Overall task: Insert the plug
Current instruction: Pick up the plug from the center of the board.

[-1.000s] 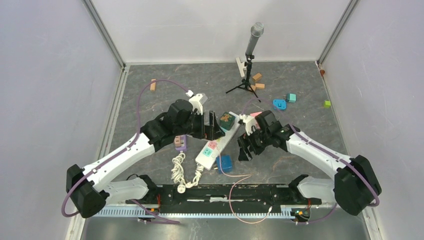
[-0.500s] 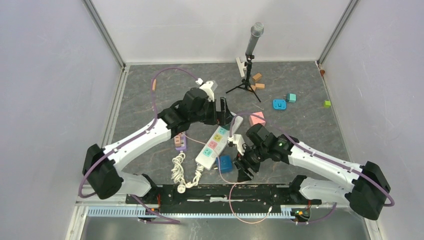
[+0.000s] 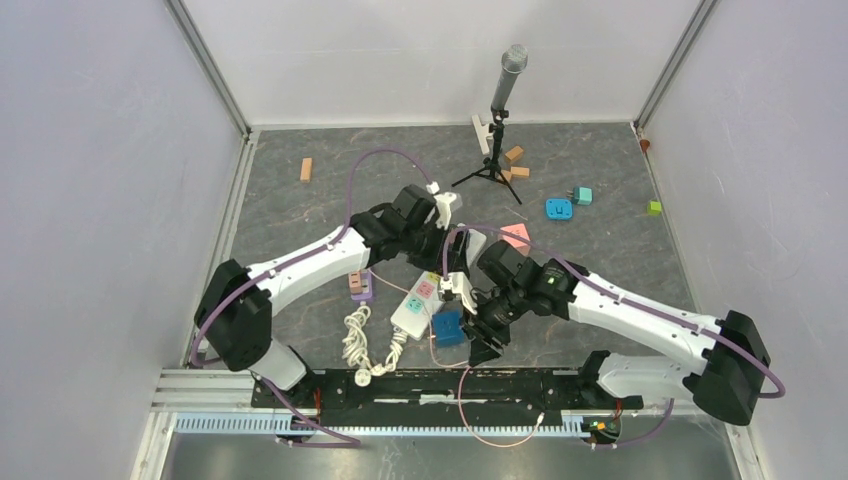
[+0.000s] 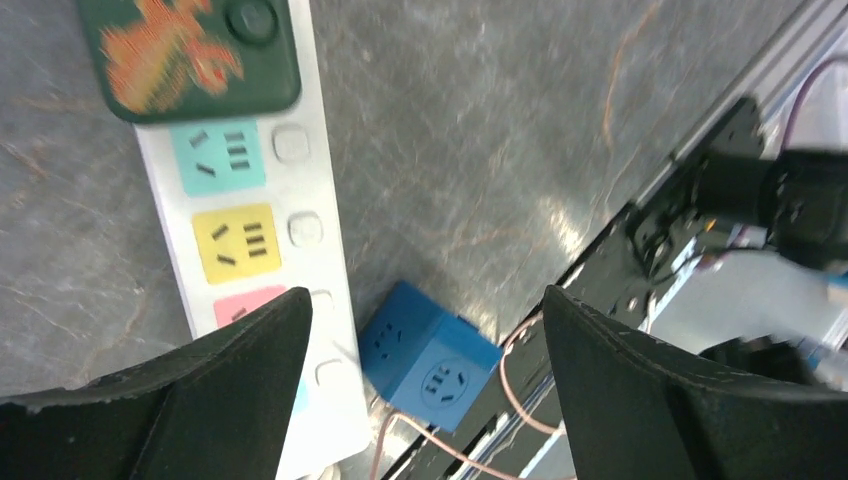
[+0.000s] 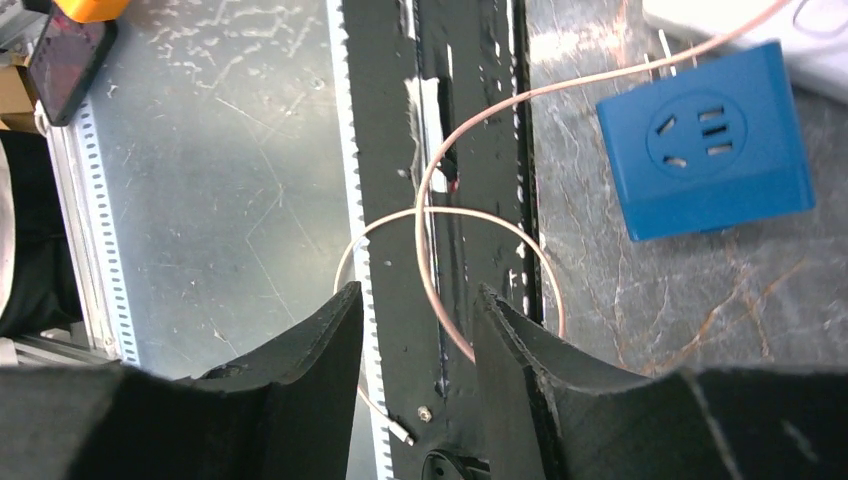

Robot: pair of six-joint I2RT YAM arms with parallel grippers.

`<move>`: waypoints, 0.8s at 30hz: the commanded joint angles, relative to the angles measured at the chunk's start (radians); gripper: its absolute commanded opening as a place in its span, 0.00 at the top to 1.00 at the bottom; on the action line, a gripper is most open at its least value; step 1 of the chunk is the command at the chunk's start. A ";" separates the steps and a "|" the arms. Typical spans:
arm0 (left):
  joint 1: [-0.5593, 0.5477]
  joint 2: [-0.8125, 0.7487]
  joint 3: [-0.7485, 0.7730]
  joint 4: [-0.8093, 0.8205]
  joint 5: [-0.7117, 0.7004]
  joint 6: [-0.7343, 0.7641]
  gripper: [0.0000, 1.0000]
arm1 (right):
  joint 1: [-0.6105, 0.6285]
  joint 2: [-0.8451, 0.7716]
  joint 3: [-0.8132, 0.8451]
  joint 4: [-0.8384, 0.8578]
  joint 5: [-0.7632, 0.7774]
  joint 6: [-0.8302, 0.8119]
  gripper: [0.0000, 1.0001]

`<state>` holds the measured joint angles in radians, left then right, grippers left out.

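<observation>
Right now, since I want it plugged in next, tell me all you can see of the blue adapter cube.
The blue adapter cube is a matte plastic block. Its top face has a round recess with five socket slots; a side face shows slots. Metal prongs stick out of one side, toward the white power strip. It lies on the grey table, close beside the strip's near end, ungripped. A thin pink wire passes its pronged side; contact cannot be told.
</observation>
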<state>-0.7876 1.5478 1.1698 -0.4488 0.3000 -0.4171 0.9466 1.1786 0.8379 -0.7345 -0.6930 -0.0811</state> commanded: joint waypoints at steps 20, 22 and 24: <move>-0.234 -0.068 -0.250 0.016 -0.082 0.373 0.03 | 0.005 -0.184 0.082 0.089 0.141 0.003 0.46; -0.263 -0.049 -0.244 0.023 -0.123 0.375 0.03 | 0.002 -0.208 0.105 0.097 0.235 0.027 0.44; -0.282 -0.029 -0.238 0.027 -0.145 0.380 0.03 | -0.003 -0.234 0.123 0.111 0.321 0.049 0.42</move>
<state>-1.0321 1.4837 0.9020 -0.4580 0.2386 -0.0948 0.9482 0.9966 0.8894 -0.6918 -0.5686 -0.0853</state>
